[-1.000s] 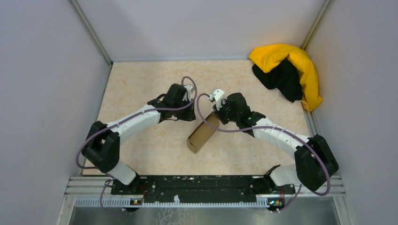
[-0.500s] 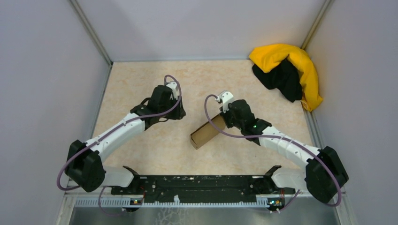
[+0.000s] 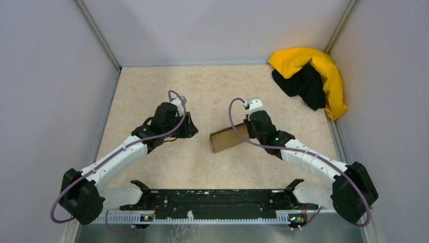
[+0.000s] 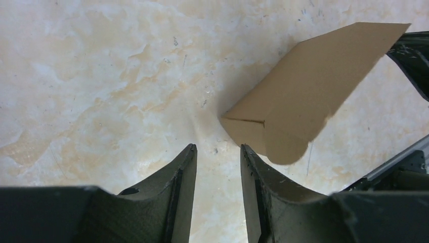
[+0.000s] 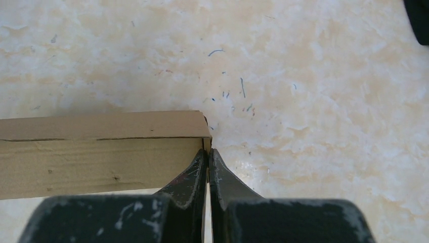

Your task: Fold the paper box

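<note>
Rests the right hand (image 5: 208, 151), fingers pressed together, at an end corner of the paper box (image 5: 101, 147). Holds the left hand (image 4: 217, 148) parted, empty, cardboard edge just ahead-right. Has bare surface (image 3: 152, 91) to the left.

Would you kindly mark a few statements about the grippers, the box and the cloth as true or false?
1. The left gripper is open with nothing between its fingers. True.
2. The right gripper is wide open above the cloth. False: it is closed at an end corner of the box.
3. The cloth heap lies in the far right corner. True.
4. The box rests on the cloth heap. False: it sits between the two grippers, well apart from the cloth.
</note>
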### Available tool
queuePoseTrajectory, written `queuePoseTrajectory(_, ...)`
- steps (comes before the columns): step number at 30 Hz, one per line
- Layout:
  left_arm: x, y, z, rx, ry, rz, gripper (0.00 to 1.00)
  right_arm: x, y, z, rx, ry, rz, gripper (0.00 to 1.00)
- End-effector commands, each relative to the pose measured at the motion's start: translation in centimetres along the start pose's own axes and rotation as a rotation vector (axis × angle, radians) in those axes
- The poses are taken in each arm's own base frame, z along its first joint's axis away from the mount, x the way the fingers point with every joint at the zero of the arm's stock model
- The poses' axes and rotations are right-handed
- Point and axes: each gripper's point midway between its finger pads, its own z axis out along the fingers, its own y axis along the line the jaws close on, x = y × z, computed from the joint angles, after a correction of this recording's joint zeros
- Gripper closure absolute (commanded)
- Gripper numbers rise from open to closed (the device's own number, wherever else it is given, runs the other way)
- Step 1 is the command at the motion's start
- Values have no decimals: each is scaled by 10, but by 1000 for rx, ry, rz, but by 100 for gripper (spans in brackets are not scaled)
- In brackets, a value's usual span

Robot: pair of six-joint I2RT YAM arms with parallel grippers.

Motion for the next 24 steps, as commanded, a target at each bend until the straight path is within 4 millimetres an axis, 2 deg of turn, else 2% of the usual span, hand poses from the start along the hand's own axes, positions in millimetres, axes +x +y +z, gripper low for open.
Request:
queuePoseTrajectory(1, -7, -21, -8, 97, -63, -47, 56, -3, -18, -8, 118, -15, 80, 100)
queuePoseTrajectory(4, -6, -37, -11, 153, -86, -67, 59, -2, -23, -9, 151, -7, 97, 100)
queuePoseTrajectory(6, -6, -48, -11, 175, -112, -74, 69, -2, -27, -10, 174, -4, 111, 100)
queuePoseTrajectory(8, -2, -57, -8, 194, -118, -70, 72, -3, -29, -11, 190, -3, 120, 100)
queuePoseTrajectory(13, 2, -79, 2, 165, -162, 53, 70, -5, -31, -10, 209, -4, 133, 100)
queuePoseTrajectory(17, 1, -78, 4, 129, -209, 123, 66, -7, -29, -9, 204, 2, 132, 100)
queuePoseTrajectory(22, -9, -72, 9, 75, -253, 155, 65, -7, -28, -9, 198, -2, 133, 100)
queuePoseTrajectory(24, -13, -71, 11, 57, -264, 172, 60, -7, -28, -8, 195, -2, 135, 100)
